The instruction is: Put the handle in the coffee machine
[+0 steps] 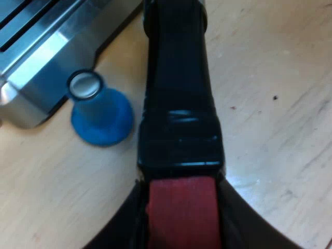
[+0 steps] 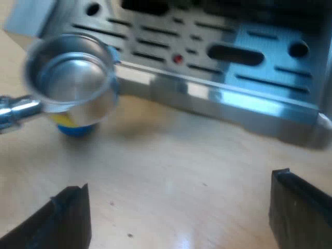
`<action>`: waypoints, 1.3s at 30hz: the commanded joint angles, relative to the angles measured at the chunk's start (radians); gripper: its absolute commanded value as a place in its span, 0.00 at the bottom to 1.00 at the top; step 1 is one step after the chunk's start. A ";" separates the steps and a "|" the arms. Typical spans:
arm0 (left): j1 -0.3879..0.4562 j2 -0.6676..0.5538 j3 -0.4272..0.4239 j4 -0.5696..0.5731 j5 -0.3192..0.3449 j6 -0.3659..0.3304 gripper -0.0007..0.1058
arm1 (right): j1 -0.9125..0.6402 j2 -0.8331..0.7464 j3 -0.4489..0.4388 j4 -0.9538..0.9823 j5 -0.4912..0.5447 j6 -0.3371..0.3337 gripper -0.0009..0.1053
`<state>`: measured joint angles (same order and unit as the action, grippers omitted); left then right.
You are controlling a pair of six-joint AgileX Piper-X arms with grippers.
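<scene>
Place: coffee-making bench; room type cannot be told.
Signs seen: espresso machine [image 2: 218,78], blue tamper [image 1: 101,119], pale wooden tabletop [image 1: 270,155].

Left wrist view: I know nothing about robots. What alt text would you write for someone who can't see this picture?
Two black fingers clamp the red end of a dark handle that stretches away over a pale wooden table. Beside the handle, a blue tamper stands on the table, close by the corner of a metal espresso machine.
</scene>
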<state>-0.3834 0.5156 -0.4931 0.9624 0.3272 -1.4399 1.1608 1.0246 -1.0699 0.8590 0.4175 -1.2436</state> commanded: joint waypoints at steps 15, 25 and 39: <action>0.093 -0.013 -0.019 -0.048 0.028 0.054 0.01 | 0.265 0.024 0.066 -0.227 0.419 0.022 0.69; 0.093 -0.013 -0.019 -0.064 0.026 0.070 0.01 | 0.380 0.150 0.119 -0.460 0.531 0.009 0.69; 0.093 -0.013 -0.019 -0.094 -0.012 0.023 0.01 | 0.378 0.236 0.119 -0.556 0.596 -0.019 0.69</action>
<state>-0.2918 0.5156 -0.4931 0.9145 0.3030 -1.3995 1.5388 1.2592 -0.9491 0.3092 0.9991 -1.2420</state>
